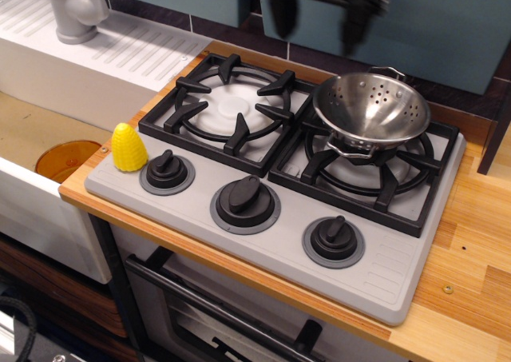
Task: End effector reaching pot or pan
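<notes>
The black two-pronged robot hand [315, 14] hangs blurred at the top edge, prongs spread apart and empty. The shiny perforated steel colander bowl [371, 106] sits on the right black burner grate [363, 170], below it.

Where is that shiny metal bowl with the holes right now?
The colander sits on the right-hand burner grate of the stove, with the blurred gripper above and behind it, not touching.
</notes>
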Available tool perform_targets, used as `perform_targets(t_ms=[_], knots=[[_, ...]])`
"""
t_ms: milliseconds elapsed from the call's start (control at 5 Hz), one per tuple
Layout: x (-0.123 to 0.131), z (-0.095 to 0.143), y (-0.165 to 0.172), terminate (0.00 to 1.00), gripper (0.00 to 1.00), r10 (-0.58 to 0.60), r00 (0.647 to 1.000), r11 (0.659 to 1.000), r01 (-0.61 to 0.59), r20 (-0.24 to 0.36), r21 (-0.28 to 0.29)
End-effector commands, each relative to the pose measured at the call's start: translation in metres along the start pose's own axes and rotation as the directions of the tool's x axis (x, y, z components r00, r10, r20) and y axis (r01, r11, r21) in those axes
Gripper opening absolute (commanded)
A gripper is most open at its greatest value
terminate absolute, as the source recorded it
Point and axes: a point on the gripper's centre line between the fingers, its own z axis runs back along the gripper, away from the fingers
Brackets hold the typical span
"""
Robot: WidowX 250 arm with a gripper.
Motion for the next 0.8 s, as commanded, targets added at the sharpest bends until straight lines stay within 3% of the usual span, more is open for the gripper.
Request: perform_targets(t_ms=[0, 200, 400, 600], knots=[[0.007, -0.007, -0.014, 0.0, 1.0, -0.001, 0.995, 1.0, -0.001, 0.097, 0.026], [0.01, -0.018, -0.008, 0.0, 1.0, -0.03, 0.987, 0.999, 0.022, 0.16, 0.049], [0.011, -0.013, 0.005, 0.0, 1.0, -0.049, 0.985, 0.997, 0.039, 0.165, 0.064], [0.007, -0.025, 0.011, 0.0, 1.0, -0.04, 0.984, 0.998, 0.03, 0.176, 0.06]])
